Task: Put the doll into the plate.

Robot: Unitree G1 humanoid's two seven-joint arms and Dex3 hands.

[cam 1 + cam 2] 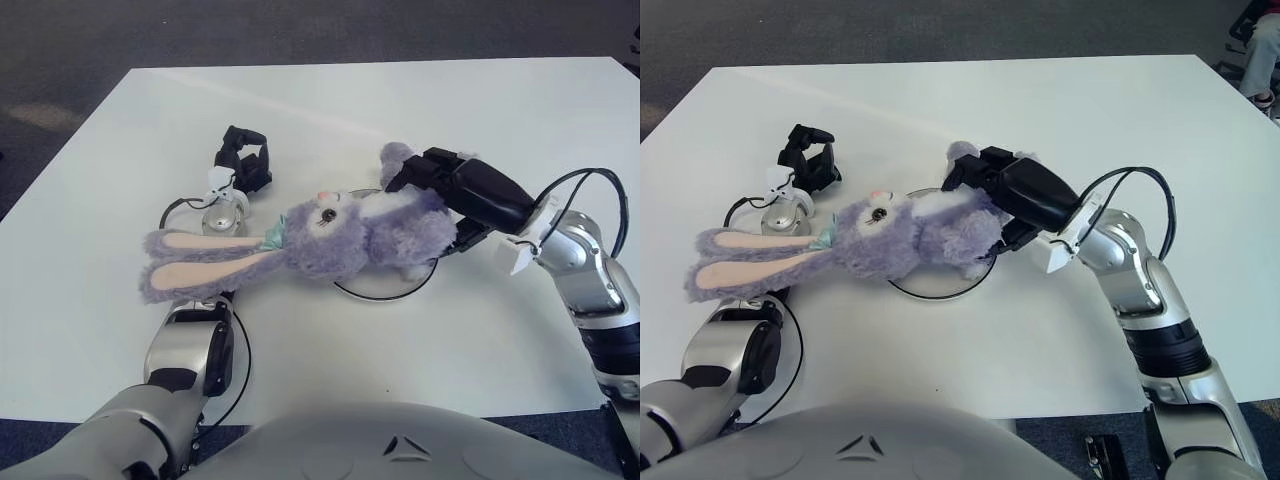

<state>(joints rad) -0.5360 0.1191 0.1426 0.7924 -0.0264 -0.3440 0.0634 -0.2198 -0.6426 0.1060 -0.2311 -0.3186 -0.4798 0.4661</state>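
Observation:
A purple plush bunny doll (pixel 330 240) lies on its side across a round plate with a dark rim (pixel 385 292) in the middle of the white table. Its body is over the plate. Its head and long ears (pixel 190 265) stick out to the left past the rim. My right hand (pixel 425 195) comes in from the right and is opening around the doll's rear and leg. My left hand (pixel 243 160) shows to the left of the doll's head, fingers relaxed and empty. The doll hides most of the plate.
The white table (pixel 330 110) extends far behind and to both sides. Black cables loop by my left wrist (pixel 180 210) and right forearm (pixel 580 185). Dark carpet surrounds the table. A person's leg (pixel 1262 50) shows at the far right.

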